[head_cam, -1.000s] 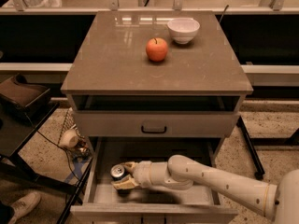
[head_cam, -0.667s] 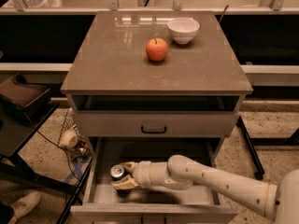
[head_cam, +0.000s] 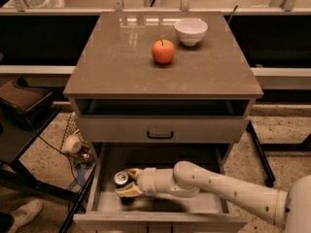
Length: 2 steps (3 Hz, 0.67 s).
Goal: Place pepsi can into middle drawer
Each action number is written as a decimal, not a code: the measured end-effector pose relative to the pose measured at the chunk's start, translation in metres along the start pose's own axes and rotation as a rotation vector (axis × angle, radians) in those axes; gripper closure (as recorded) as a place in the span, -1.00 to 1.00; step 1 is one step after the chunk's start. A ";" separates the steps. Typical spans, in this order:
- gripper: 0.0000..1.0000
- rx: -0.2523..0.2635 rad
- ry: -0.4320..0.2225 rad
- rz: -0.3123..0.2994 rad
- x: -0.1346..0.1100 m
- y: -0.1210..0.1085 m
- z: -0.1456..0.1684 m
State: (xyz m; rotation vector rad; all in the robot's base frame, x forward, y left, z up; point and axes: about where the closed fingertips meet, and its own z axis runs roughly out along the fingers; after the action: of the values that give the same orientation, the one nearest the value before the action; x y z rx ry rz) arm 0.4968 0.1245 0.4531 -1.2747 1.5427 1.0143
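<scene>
1. The robot's white arm point(head_cam: 228, 191) reaches in from the lower right, into the pulled-out middle drawer point(head_cam: 160, 222) of a grey cabinet.
2. The gripper point(head_cam: 125, 182) sits over the left half of the drawer, near its left wall. Its 2 pale fingers point(head_cam: 128, 192) are opening on either side of the pepsi can point(head_cam: 121, 179).
3. The can stands upright inside the drawer with its silver top facing up, and the gripper hides most of its dark body. Whether its base touches the drawer floor cannot be told.
4. Directly above the open drawer, a closed drawer front point(head_cam: 204, 129) carries 1 black handle point(head_cam: 160, 134) at its centre. An open slot runs between that front and the cabinet top.
5. On the cabinet top point(head_cam: 116, 67), an orange-red apple point(head_cam: 163, 51) stands near the centre. A white bowl point(head_cam: 190, 31) sits just behind it and to the right, near the apple but apart from it.
6. On the speckled floor left of the cabinet lie cables and a small round object point(head_cam: 73, 143). A white shoe point(head_cam: 24, 212) shows at the bottom-left corner.
</scene>
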 end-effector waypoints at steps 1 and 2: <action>-0.90 -0.003 -0.001 0.000 0.000 0.001 0.001; -1.00 -0.005 -0.002 0.000 -0.001 0.002 0.002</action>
State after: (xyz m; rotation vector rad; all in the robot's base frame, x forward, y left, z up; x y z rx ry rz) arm 0.4953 0.1274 0.4533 -1.2774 1.5396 1.0199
